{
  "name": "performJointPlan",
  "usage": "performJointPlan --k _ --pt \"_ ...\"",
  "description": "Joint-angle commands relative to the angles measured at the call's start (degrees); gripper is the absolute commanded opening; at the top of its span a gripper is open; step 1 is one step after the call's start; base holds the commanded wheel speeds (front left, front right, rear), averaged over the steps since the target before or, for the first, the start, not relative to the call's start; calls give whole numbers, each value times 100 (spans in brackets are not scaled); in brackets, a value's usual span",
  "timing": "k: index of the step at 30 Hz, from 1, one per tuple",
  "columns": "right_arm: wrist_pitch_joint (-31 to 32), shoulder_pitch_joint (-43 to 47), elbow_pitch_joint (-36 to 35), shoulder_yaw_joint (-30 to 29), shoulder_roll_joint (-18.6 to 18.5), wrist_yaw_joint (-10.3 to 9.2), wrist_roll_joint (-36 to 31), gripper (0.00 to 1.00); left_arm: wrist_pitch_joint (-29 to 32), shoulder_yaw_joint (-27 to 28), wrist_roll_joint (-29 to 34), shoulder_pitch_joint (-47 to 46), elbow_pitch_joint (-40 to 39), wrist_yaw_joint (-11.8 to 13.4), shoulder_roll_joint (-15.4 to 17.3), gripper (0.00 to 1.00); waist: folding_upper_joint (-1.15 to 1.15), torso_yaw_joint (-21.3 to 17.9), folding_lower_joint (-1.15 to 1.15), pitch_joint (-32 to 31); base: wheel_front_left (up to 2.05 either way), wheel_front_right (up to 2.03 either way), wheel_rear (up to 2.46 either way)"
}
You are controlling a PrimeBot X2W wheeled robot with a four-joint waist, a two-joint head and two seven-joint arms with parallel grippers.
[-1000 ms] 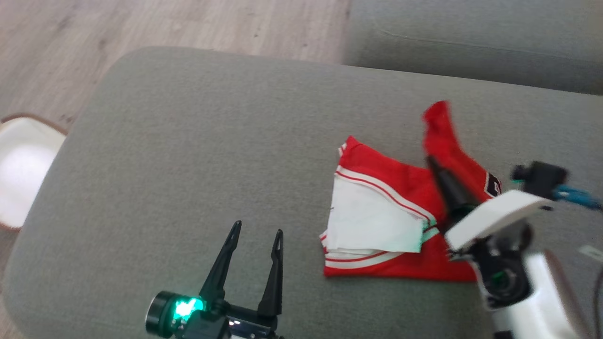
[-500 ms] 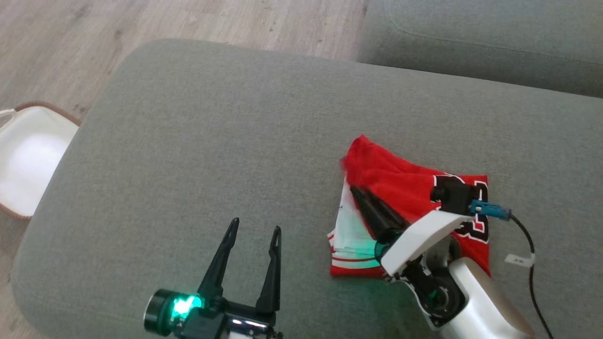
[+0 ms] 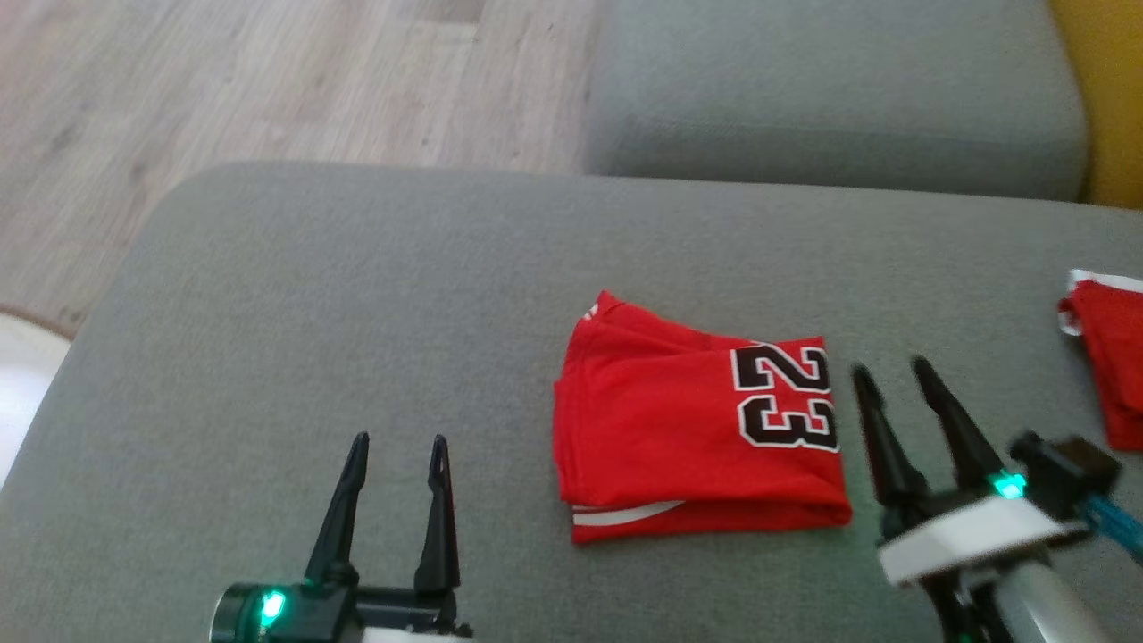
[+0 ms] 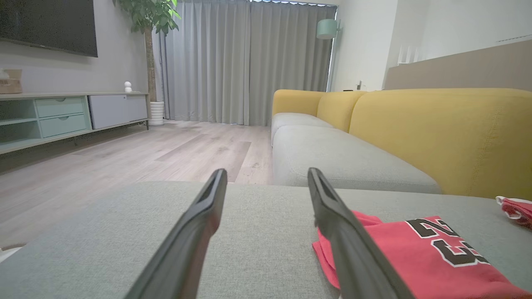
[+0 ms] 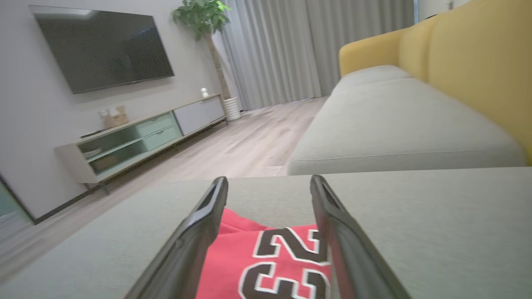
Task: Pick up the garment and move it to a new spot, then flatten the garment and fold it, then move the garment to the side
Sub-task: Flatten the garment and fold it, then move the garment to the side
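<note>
Lying folded into a compact red rectangle on the grey sofa cushion (image 3: 357,295), the garment (image 3: 696,429) has its long axis running left to right across the head view. The black "23" sits at its right end and a white-trimmed hem peeks out along the near edge. The right pincer (image 3: 889,365) stands just beside that right end, with its fingertips level with the numerals and pointing away from the robot. From the right wrist view the printed number shows between the two fingers, so the cloth lies ahead of and to the left of this pincer. Its jaws are spread wide and hold nothing. Whether a fingertip brushes the fabric cannot be told from these views. The left pincer (image 3: 398,438) is also spread wide and empty. It hovers over bare cushion well apart from the garment's left edge, and the garment lies off to its right. The folding looks finished, so what remains is probably the shift to the side, and the right arm is clearly the nearer for that. A grasp from that side would meet the stacked layers at the short end, so the jaws would need to close over the whole stack or the fold may open. A second red piece (image 3: 1107,357) lies further right, near the cushion's edge.
</note>
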Motion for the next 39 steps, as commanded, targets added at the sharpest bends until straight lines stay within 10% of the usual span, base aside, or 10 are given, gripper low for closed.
performJointPlan --k 1,10,39 --pt "-114 -33 -163 -71 -84 37 -114 100 -36 238 -5 -103 -134 -35 -71 100 0 -135 0 -154 0 0 0" --pt "-166 1132 -721 -1305 475 37 -1277 100 -36 552 178 349 44 -279 -26 100 0 -368 0 -472 0 0 0" --pt "-167 1621 -887 -1499 906 37 -1730 100 -36 911 438 609 336 -676 -86 100 0 -449 0 -636 0 0 0"
